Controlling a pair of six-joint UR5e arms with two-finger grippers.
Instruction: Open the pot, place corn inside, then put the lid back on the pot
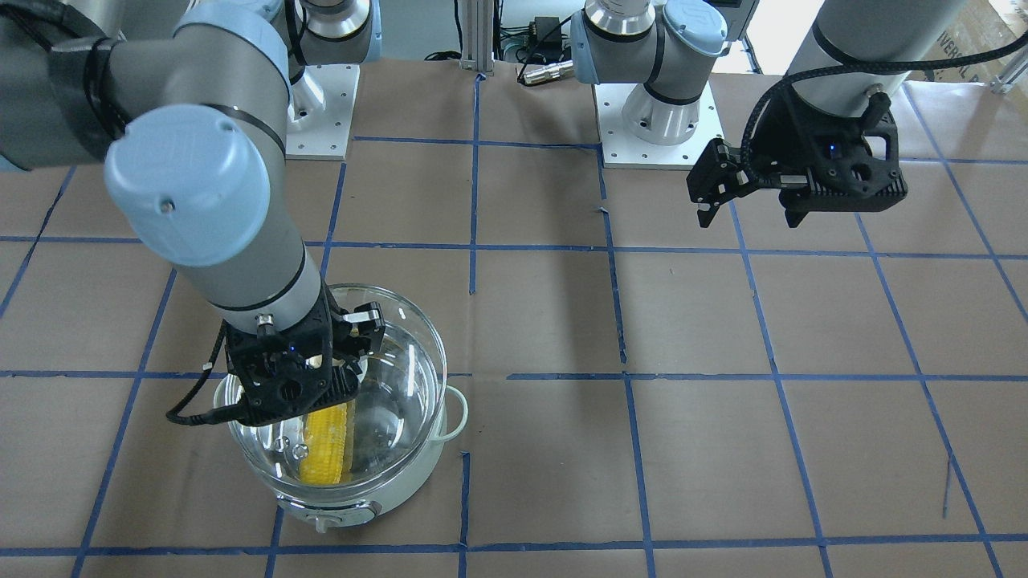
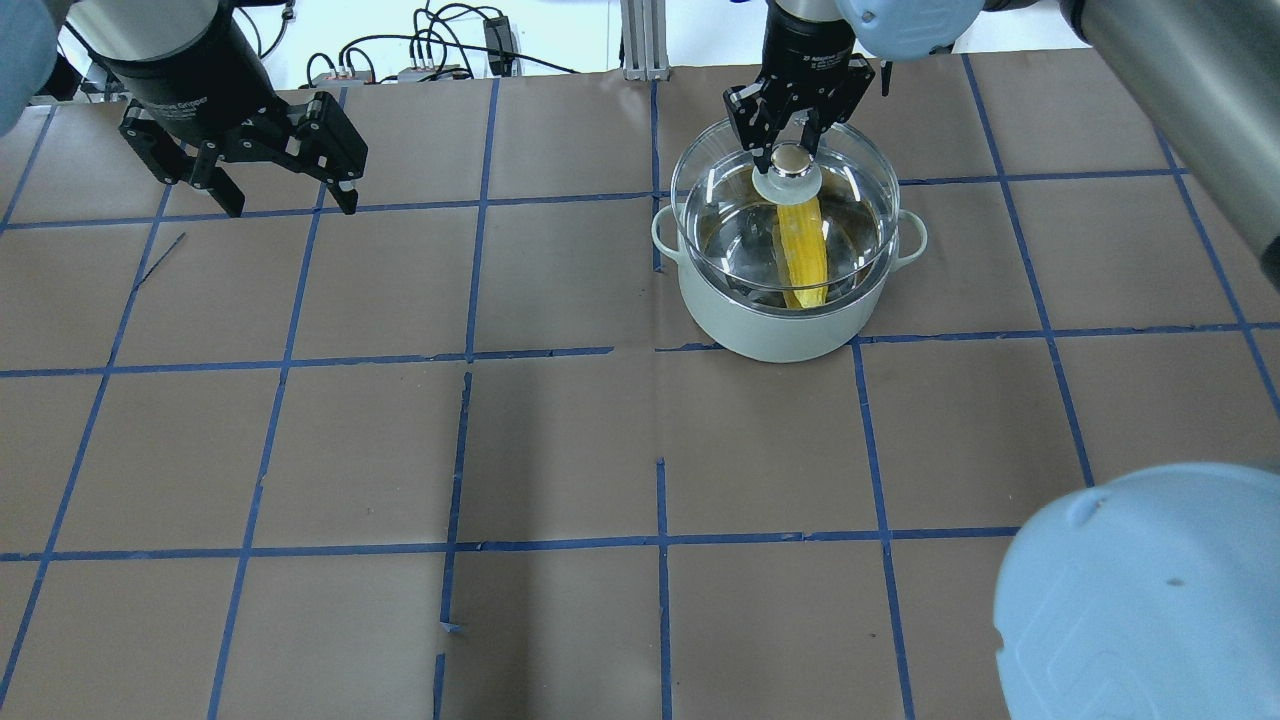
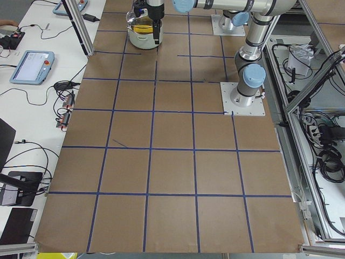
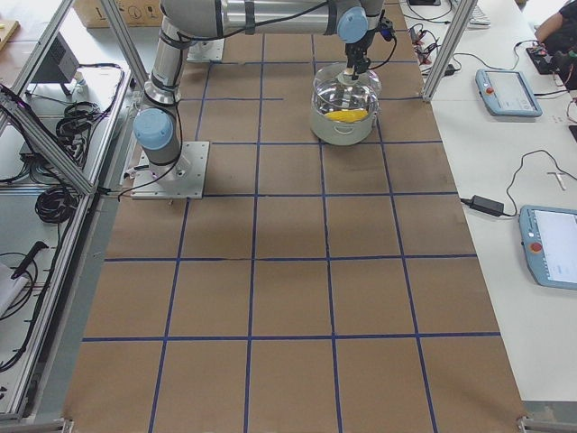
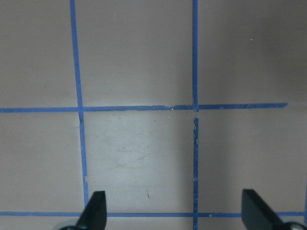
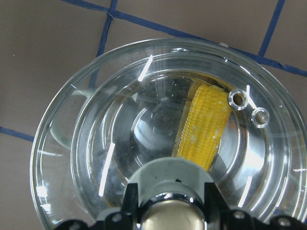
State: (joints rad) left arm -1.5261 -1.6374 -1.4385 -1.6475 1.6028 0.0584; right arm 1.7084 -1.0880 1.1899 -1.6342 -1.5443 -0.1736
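The pale-green pot [image 2: 780, 325] stands on the far right of the table; it also shows in the front view [image 1: 385, 482]. The yellow corn [image 2: 803, 255] lies inside its steel bowl, seen through the glass [image 6: 204, 129] [image 1: 328, 445]. The clear glass lid [image 2: 850, 200] sits over the pot's mouth; I cannot tell whether it rests on the rim or hangs just above it. My right gripper [image 2: 790, 150] is shut on the lid's beige knob [image 6: 165, 218]. My left gripper [image 2: 290, 200] is open and empty above the far left of the table [image 5: 175, 211].
Brown paper with a blue tape grid [image 2: 660, 350] covers the table. The two arm bases [image 1: 658, 120] stand at the robot's edge. Tablets and cables [image 4: 509, 90] lie on the side bench beyond the pot.
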